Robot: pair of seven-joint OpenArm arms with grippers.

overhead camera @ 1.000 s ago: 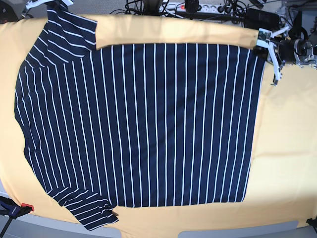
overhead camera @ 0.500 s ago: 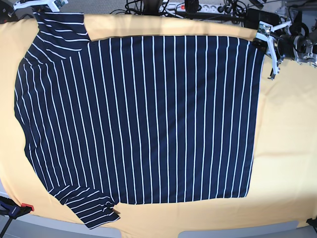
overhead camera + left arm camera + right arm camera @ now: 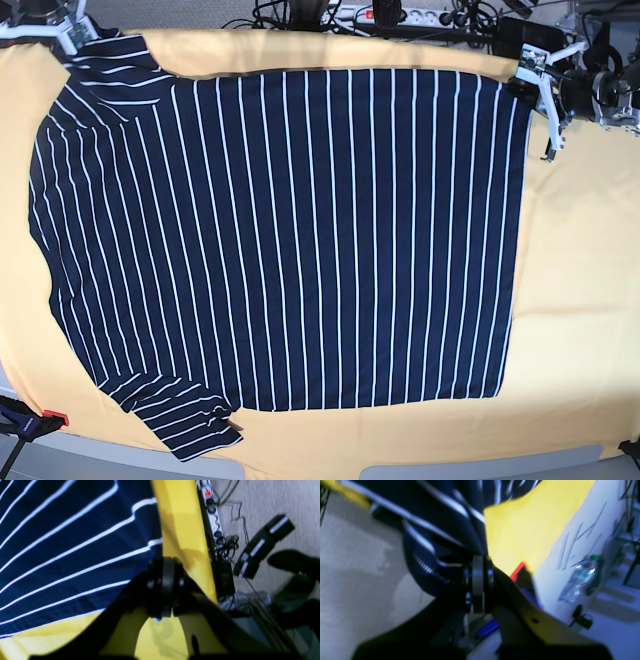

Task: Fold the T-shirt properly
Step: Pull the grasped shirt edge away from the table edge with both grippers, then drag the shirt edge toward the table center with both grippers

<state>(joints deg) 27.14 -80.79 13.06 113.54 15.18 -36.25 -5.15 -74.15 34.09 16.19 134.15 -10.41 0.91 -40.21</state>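
Note:
The T-shirt [image 3: 300, 230], dark navy with thin white stripes, lies spread flat on the yellow table cover [image 3: 580, 300], one sleeve at the near left. My left gripper [image 3: 524, 82] is at the far right and is shut on the shirt's hem corner. In the left wrist view its pads [image 3: 165, 590] are pressed together at the edge of the striped cloth [image 3: 62, 555]. My right gripper [image 3: 72, 35] is at the far left corner, shut on the far sleeve. The right wrist view shows bunched striped cloth [image 3: 432, 517] pinched in the closed gripper [image 3: 477, 587].
A power strip and tangled cables [image 3: 390, 15] lie just beyond the table's far edge. A red-tipped clamp [image 3: 40, 418] grips the near left corner. A plastic bottle [image 3: 580, 580] lies on the floor. Bare yellow cover runs along the right side and the near edge.
The right gripper has carried the far sleeve left and slightly nearer. The shirt's far edge has slid toward the table's far edge, and the cloth is stretched flatter. The left gripper barely shifted.

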